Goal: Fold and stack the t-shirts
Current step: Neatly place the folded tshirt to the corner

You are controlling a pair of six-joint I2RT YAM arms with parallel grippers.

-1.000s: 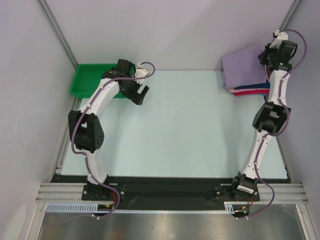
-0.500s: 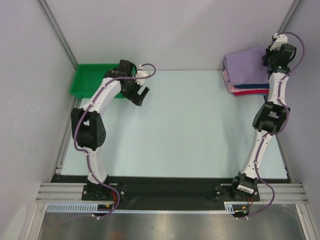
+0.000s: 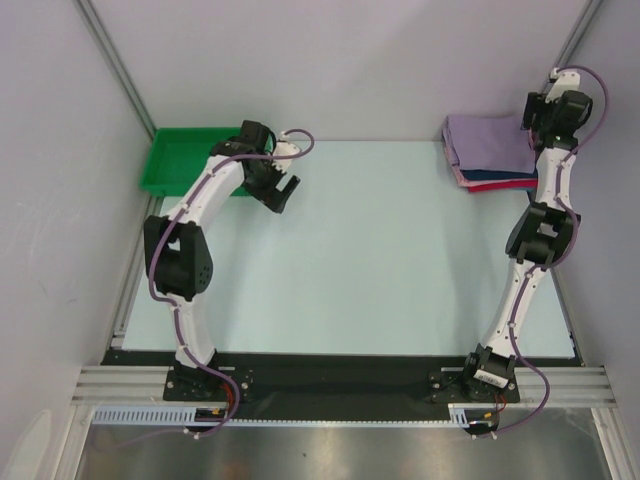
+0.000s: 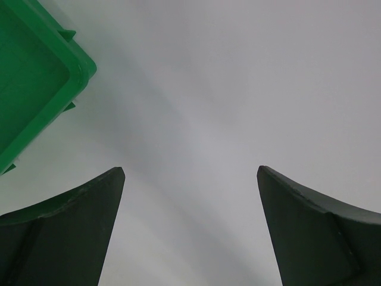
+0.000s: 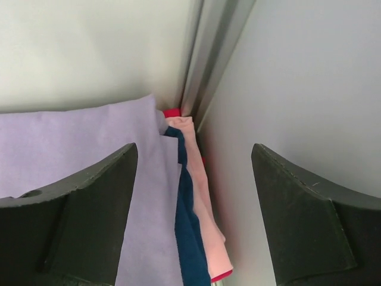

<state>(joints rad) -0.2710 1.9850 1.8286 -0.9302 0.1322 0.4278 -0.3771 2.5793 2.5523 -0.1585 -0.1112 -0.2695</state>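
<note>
Folded t-shirts (image 5: 89, 149) stacked, right hand (image 5: 193, 155) unclenched just above them, left hand (image 4: 190, 173) spread wide, well apart

A: Top view: perched high behind the arm bases (image 3: 195, 382), looking down and forward, far enough back to take in the whole table (image 3: 380, 250).
B: Left wrist: close in, peering out between the left fingers (image 4: 59, 232); green tray (image 4: 36, 71) at ten o'clock, shared with the top view.
A: Right wrist: just as tight, aimed between the right fingers (image 5: 71, 214) into the corner; t-shirts (image 5: 71, 137) at eight o'clock, at two o'clock from above.
</note>
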